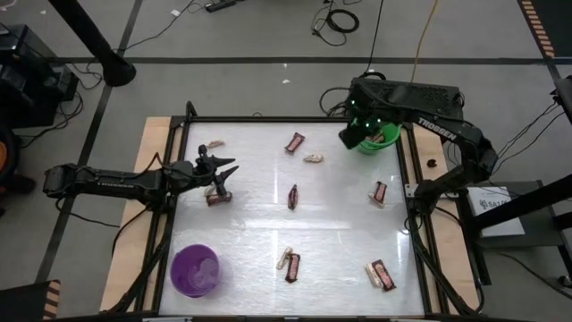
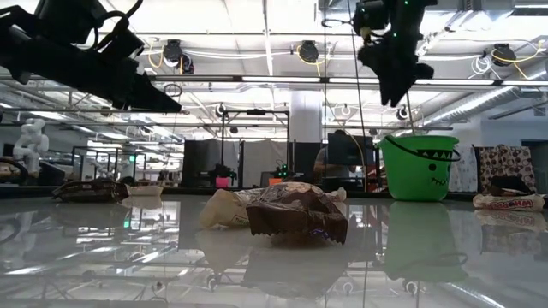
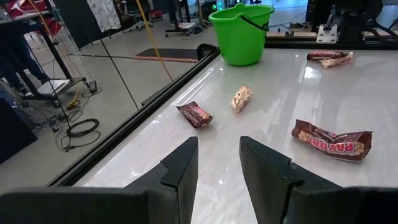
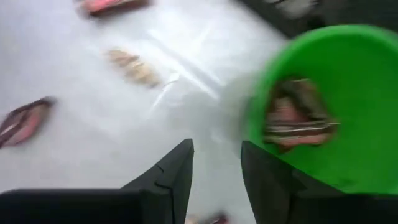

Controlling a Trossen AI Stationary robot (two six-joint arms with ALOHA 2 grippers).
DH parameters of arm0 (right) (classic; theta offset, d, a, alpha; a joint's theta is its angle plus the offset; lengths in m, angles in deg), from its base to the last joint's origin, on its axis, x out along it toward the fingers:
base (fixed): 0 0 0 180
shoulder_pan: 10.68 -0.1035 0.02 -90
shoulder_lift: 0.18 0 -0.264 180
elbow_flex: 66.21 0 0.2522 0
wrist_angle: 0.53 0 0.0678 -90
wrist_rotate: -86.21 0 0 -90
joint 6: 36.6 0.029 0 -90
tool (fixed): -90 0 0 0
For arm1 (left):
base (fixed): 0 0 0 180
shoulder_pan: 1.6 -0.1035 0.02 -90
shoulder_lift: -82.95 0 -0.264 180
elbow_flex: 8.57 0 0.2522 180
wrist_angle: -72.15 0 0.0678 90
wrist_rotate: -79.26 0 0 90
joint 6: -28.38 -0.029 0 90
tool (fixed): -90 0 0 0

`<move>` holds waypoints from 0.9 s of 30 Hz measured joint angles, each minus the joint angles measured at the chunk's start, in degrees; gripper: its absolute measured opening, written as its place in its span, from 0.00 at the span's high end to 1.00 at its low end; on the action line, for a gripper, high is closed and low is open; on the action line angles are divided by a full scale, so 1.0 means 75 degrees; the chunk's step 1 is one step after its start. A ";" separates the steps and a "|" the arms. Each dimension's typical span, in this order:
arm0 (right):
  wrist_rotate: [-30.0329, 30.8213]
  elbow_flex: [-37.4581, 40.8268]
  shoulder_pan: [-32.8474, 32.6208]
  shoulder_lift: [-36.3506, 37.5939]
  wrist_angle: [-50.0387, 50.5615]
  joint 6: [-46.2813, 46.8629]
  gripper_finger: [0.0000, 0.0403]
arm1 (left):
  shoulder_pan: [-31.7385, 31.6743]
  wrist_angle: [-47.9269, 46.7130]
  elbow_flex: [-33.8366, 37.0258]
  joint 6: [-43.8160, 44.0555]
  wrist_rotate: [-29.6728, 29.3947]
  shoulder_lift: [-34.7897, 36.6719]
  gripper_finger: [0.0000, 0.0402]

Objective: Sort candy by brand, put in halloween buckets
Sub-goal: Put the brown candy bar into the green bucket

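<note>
candy: many small bars lie spread on the desk (image 1: 259, 228); some dark bars are already inside the green bucket (image 1: 382, 137).
green bucket: far right corner of the desk.
purple bucket (image 1: 195, 269): near left corner, well apart from the green one.
right fingers (image 1: 356, 134): parted with nothing between them, up in the air at the green bucket's rim.
next bar for the right arm, my guess: the pale bar (image 1: 313, 158) just left of the green bucket, or the red bar (image 1: 295, 142) beside it; the red one lies slanted.
left fingers (image 1: 225, 167): parted and empty, at the left side of the desk.
bar near the left fingers: a bar (image 1: 217, 196) lies just in front of them, toward the near edge.
nearer arm: right arm for the far bars, left arm for that one.
</note>
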 joint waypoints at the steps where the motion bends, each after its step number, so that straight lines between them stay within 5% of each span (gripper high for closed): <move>1: -0.0127 0.0000 -0.0177 0.0001 0.0010 0.0070 0.68 | 0.0003 0.0000 0.0003 0.0000 0.0000 -0.0001 0.68; 8: -0.0072 0.0056 -0.1693 0.0006 0.0425 0.1517 0.71 | 0.0003 0.0000 0.0001 0.0005 0.0000 -0.0001 0.68; 14: 0.0388 0.1310 -0.2602 0.0003 0.0658 0.3352 0.73 | 0.0001 -0.0003 0.0003 0.0014 0.0000 0.0001 0.68; 27: -0.0140 0.4239 -0.1681 0.0000 0.0171 0.3573 0.57 | 0.0002 0.0080 0.0001 0.0011 0.0000 0.0000 0.68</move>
